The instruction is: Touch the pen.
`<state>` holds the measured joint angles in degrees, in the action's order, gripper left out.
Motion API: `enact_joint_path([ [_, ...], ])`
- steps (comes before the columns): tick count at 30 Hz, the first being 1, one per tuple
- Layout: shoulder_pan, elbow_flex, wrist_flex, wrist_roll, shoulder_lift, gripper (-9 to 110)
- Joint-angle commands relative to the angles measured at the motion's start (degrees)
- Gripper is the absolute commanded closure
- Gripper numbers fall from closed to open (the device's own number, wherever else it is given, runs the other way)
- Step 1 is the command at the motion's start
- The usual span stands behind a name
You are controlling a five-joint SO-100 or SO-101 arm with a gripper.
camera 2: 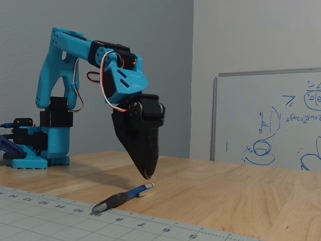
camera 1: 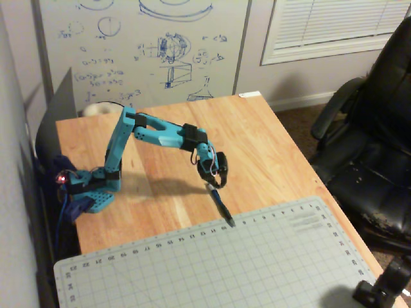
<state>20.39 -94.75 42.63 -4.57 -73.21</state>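
Hovering: my gripper (camera 2: 146, 175) is hanging just above the pen's (camera 2: 123, 197) pale end, near frame centre in a fixed view, with a gap showing between them.
Fingers: I am keeping my fingers (camera 2: 142, 150) clenched together, grasping nothing.
Pen: it is lying on the wooden table (camera 1: 270, 147), below centre of a fixed view (camera 1: 221, 207), its tip touching the cutting mat's (camera 1: 257, 263) upper edge.
Arm base: it is sitting at the left of both fixed views.

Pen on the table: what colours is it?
The pen has a blue barrel, dark grip and pale ends, clearest in the low fixed view.
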Motion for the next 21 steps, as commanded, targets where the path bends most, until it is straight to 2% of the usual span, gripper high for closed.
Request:
enact_joint_path([
  [1,0.5,2.3,2.8,-0.3,-4.0,101],
  [21,0.3,4.6,4.0,-0.3,0.6,101],
])
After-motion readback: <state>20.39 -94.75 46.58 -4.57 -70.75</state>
